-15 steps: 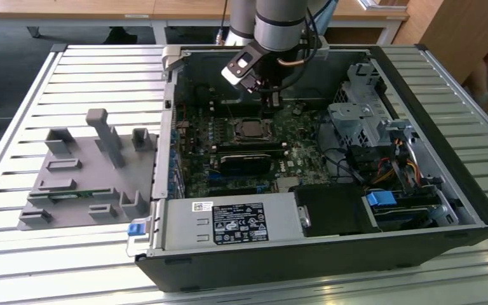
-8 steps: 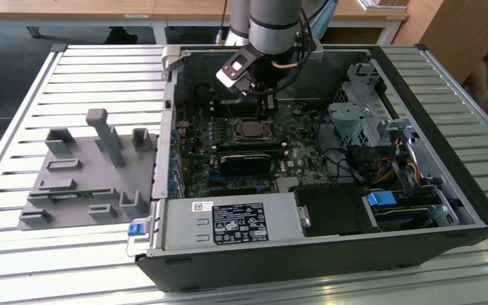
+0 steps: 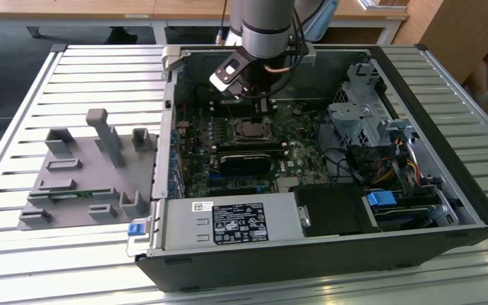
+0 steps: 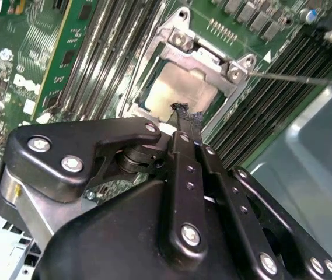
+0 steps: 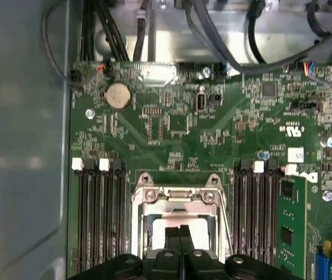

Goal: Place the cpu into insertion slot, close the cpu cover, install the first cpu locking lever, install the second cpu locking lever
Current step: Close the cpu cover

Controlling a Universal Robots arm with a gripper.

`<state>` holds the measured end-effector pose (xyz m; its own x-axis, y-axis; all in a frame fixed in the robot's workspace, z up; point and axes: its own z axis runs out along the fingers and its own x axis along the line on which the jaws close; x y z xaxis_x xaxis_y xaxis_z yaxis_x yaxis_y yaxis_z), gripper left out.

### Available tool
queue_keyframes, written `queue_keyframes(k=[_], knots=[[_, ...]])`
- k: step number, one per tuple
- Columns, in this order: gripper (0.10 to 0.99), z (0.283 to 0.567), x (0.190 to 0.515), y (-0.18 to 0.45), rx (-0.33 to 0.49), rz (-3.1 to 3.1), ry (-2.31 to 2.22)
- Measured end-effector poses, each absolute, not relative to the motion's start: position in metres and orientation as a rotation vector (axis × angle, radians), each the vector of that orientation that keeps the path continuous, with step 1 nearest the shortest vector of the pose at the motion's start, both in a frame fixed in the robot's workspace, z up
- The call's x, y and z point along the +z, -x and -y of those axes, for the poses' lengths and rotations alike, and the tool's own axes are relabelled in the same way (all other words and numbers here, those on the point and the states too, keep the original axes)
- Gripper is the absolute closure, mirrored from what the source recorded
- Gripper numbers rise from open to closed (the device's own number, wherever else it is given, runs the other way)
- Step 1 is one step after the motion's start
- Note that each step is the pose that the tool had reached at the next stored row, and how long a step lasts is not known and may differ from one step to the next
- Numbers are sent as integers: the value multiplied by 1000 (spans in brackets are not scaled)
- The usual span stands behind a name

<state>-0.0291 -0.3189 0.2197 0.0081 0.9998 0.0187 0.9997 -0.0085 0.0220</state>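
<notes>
Your black pincer [image 4: 180,111] is holding its fingers together over the dull silver square cpu [image 4: 164,87], showing through the silvery windowed metal cover [image 4: 203,58].

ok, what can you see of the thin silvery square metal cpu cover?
The cpu cover is a thin silvery metal frame lying flat on the green circuit board, between long black memory slots. Its square window shows the pale grey cpu. Two screws sit along one edge. The shut black gripper hovers over the window.
</notes>
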Motion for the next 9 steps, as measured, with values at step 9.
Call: queue_keyframes(k=[9], knots=[[973, 319, 213, 43, 47, -2211, -2229]])
